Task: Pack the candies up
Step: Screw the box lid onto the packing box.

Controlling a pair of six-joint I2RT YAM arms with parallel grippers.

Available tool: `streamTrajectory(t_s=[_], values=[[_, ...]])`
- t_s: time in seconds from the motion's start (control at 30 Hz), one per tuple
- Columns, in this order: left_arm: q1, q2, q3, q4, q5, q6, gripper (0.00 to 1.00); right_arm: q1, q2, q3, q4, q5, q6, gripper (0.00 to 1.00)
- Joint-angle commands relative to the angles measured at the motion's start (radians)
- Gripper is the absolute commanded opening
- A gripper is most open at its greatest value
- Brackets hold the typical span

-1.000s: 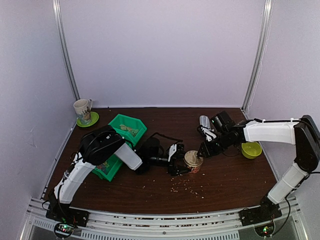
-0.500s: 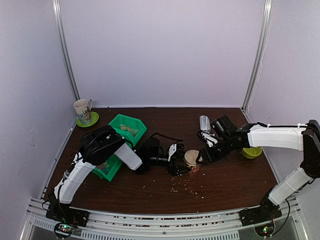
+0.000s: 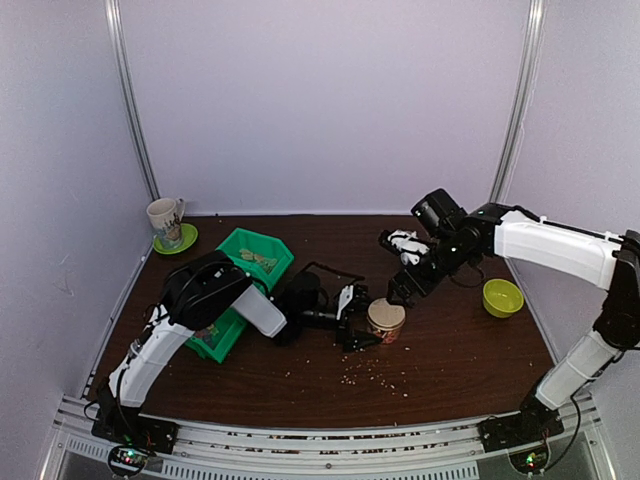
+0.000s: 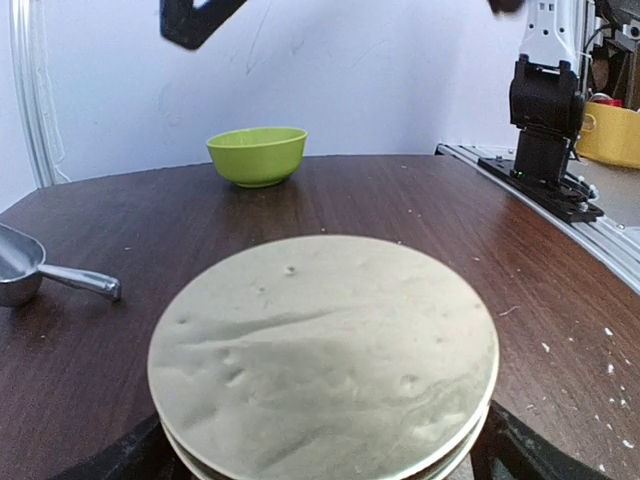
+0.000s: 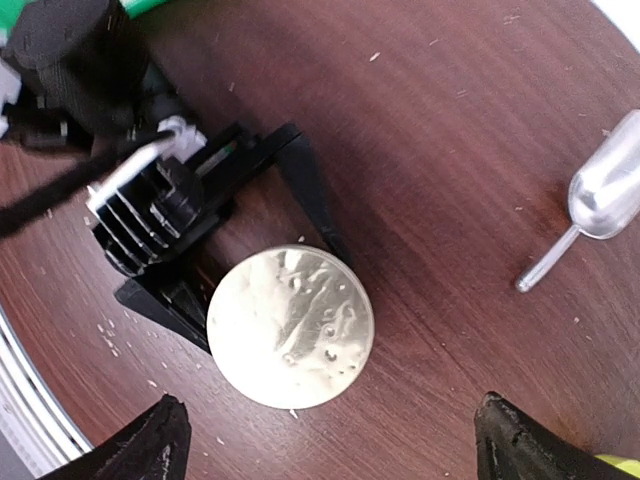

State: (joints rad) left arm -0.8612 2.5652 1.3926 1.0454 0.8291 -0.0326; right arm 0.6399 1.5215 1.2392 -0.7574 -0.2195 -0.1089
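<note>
Many pale crumbs (image 3: 375, 376) | dark wood table (image 3: 460, 350) | lilac walls (image 3: 320, 100)

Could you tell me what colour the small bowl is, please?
The bowl is lime green, clearest in the left wrist view.

Jar (image 3: 385, 320): is standing in the middle of the table (image 3: 470, 350), between the fingers (image 5: 312, 195) of the left gripper (image 3: 360, 322).
Bowl (image 3: 502, 297): is sitting well apart to its right.
Scoop (image 5: 605, 190): is lying behind the jar.
Bins (image 3: 255, 258): are sitting to its left.
Mug (image 3: 165, 217): is standing on a saucer (image 3: 186, 241), back left.
Crumbs (image 3: 378, 377): are lying in front of the jar.
</note>
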Motion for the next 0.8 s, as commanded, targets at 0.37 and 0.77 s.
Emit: streamTrajectory(t_s=[0.37,0.77], values=[[0.044,0.168,0.078,-0.315,0.148,0.101,0.96,0.043,0.153,0.027,-0.021,-0.006,-0.351,1.0],[0.045,0.176,0.079,-0.294,0.15,0.093,0.88,0.043,0.182,-0.023,0.097,0.016,-0.294,1.0]])
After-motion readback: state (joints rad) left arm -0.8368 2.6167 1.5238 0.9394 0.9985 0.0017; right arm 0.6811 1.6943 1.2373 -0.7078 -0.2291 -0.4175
